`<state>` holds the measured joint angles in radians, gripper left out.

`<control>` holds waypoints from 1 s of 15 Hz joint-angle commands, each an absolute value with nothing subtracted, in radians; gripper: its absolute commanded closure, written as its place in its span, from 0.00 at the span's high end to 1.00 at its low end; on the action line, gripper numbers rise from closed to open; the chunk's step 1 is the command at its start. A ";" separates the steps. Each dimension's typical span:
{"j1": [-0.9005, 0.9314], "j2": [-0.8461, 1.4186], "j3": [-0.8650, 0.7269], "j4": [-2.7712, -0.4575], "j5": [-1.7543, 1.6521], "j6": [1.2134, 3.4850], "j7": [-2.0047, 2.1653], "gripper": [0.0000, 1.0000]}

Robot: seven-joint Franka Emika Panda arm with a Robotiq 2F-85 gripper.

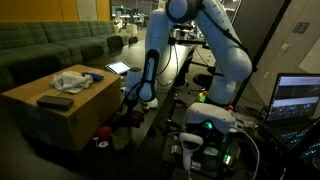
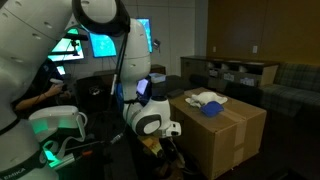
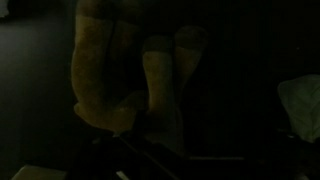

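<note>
**Tool position.** The Robotiq gripper [image 1: 138, 104] hangs low at the end of the white arm. It sits just beside the brown cardboard box [image 1: 50, 125], off the box's 3 o'clock side in an exterior view. Both exterior views show the tool below the level of the box top.

**Tool state.** Released. The jaws stand spread to full width and nothing is clamped between them. The wrist view is very dark, so the finger outlines at its 6 o'clock edge are barely readable.

**Nearest thing.** The yellow soft lobed object [image 3: 95, 70] fills the wrist view from 12 o'clock down to the centre. It lies at 12 o'clock from the fingers and near them. Whether it touches them cannot be told. A pale object [image 3: 302, 105] shows at the 3 o'clock edge of that view, too dim to identify.

**Surroundings.**
- A white crumpled cloth [image 1: 72, 81] lies on the box top.
- A black flat rectangular object [image 1: 55, 101] lies near the cloth, at 7 o'clock from it.
- A green upholstered sofa [image 1: 50, 45] stands at 12 o'clock from the box.
- A red-and-white round item [image 1: 101, 142] lies on the table at 7 o'clock from the gripper.
- An open laptop [image 1: 298, 98] stands at the 3 o'clock edge, well apart from the gripper.
</note>
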<state>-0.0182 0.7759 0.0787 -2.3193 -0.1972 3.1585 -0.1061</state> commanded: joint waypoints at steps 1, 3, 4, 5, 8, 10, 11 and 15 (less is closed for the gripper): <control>-0.045 0.852 0.085 -2.249 -0.198 3.181 -0.162 1.00; -0.053 0.879 0.085 -2.222 -0.198 3.179 -0.174 1.00; -0.055 0.893 0.083 -2.209 -0.199 3.179 -0.178 1.00; -0.061 0.903 0.086 -2.198 -0.198 3.174 -0.182 1.00; -0.069 0.920 0.085 -2.180 -0.196 3.175 -0.186 0.83; -0.069 0.927 0.080 -2.174 -0.196 3.179 -0.186 0.66; -0.067 0.927 0.077 -2.172 -0.195 3.179 -0.184 0.58; -0.056 0.917 0.060 -2.178 -0.193 3.179 -0.178 0.27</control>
